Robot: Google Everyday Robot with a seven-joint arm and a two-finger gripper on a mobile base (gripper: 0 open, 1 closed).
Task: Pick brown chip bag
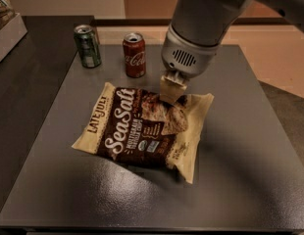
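Note:
The brown chip bag [135, 131], dark brown with cream edges and "Sea Salt" and "LATE JULY" lettering, is in the middle of the dark grey table [245, 175]. My gripper [171, 92] comes down from the large grey arm above and is shut on the bag's upper right edge. The bag tilts up toward the gripper and casts a shadow on the table beneath it. Its lower left corner is near the table top.
A green soda can [87, 45] and a red Coca-Cola can [134, 54] stand upright at the back of the table, left of the arm. A light box [6, 31] sits on the counter at the far left. The floor lies beyond the right edge.

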